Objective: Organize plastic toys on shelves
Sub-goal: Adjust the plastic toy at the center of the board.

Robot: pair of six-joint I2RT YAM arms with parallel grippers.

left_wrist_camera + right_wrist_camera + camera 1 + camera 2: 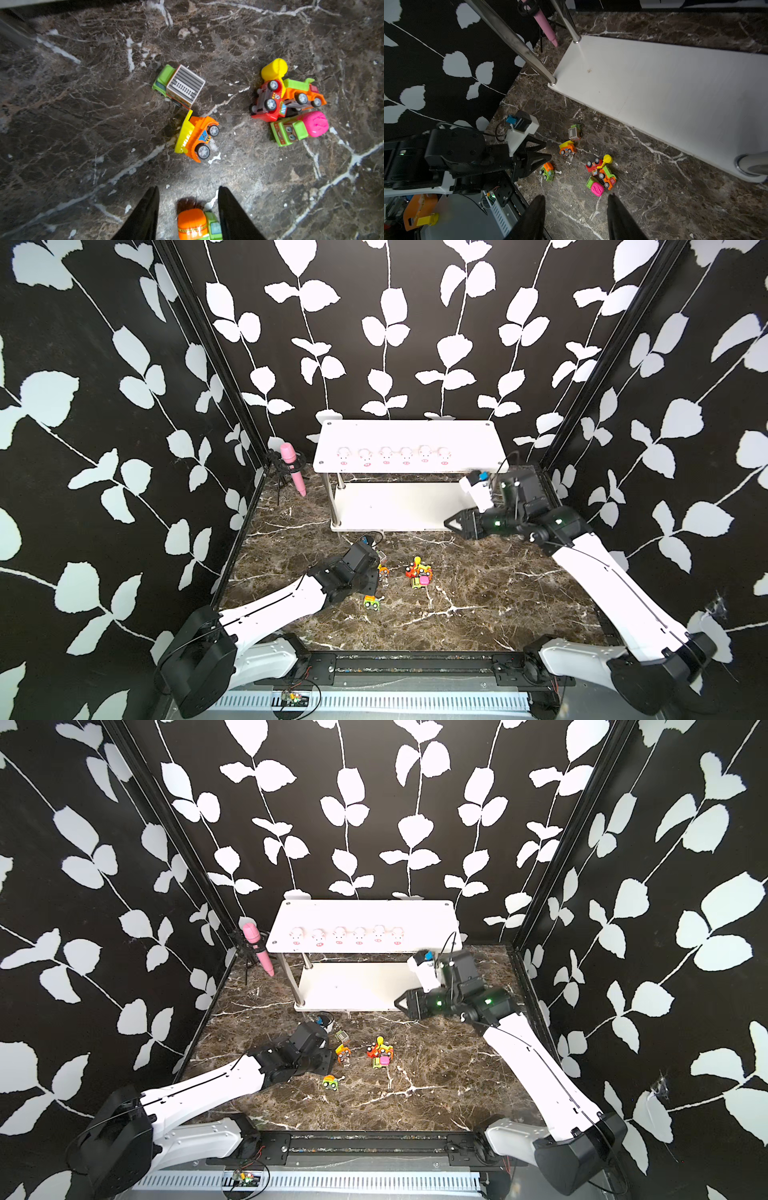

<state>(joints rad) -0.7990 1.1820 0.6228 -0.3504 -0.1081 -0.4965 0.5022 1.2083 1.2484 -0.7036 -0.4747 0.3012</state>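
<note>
Left gripper point(188, 187) spread, above and just behind mixer truck point(193, 222) on desk point(83, 124) — I see no clamp. Right gripper point(576, 195) spread, empty, 2 o'clock by shelves point(407, 433) — likely keeping clear.

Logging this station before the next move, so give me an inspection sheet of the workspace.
Surface: dark brown marble-patterned tabletop, no spills seen.
Job's things: six pale-pink pig figures in a row on the top board of the white two-tier rack with metal posts; lower board bare; six colourful plastic toy vehicles on the tabletop in front, some on their sides.
Clutter: pink microphone in a black stand, beside the rack.
Grippers: left gripper open over the green toy truck with an orange drum; right gripper open, empty, near the lower board.
Cables: thin black cable looping at the left wrist camera.
Surroundings: black walls with white leaf print.
</note>
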